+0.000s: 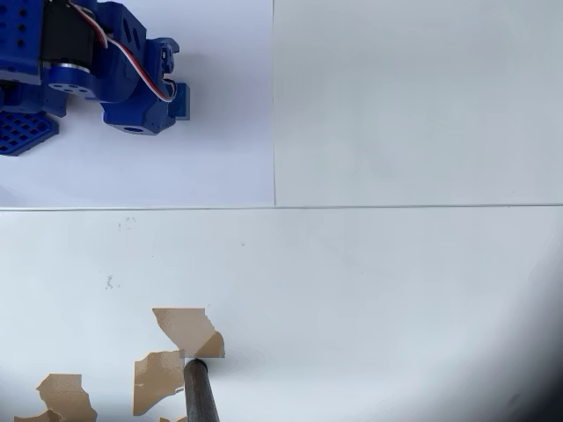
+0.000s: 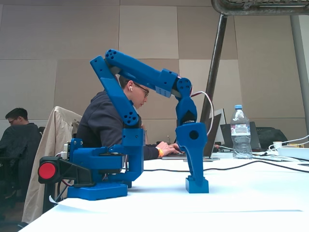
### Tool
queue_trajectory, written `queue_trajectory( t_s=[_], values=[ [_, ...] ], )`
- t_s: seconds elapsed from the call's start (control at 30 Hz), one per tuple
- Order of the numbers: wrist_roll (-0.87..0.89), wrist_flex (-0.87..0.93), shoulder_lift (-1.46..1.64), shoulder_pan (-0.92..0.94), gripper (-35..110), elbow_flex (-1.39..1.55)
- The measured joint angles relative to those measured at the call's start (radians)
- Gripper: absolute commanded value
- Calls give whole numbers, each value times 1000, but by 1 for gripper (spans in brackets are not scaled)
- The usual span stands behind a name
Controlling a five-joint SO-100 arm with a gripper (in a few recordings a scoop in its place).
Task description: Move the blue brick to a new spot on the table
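Your gripper (image 2: 197,184) stood tip-down on the table (image 2: 251,193), jaws' state unclear, cannot tell.
The blue brick seemed to sit right at the tip, merged with it, not certain. Nearby you had a water bottle (image 2: 240,131), a cable (image 2: 241,167), and a dark pole (image 1: 200,391) over brown chipped patches (image 1: 186,331).

Blue brick (image 2: 197,185) rests flat on the white counter (image 1: 396,290); overhead view shows brown chipped patches lower left.
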Motion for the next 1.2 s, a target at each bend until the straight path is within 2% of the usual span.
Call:
queue_trajectory(
  t_s=[0.1, 0.2, 0.37, 0.6, 0.83, 1.2],
  values=[
    [-5, -32, -54, 28, 14, 0],
    [-2, -52, -71, 43, 7, -3],
    [23, -41, -71, 60, 5, -14],
    [146, 110, -77, 163, 5, -215],
    [213, 195, -155, 382, 5, -433],
    [227, 328, -463, 839, 4, -713]
  ],
)
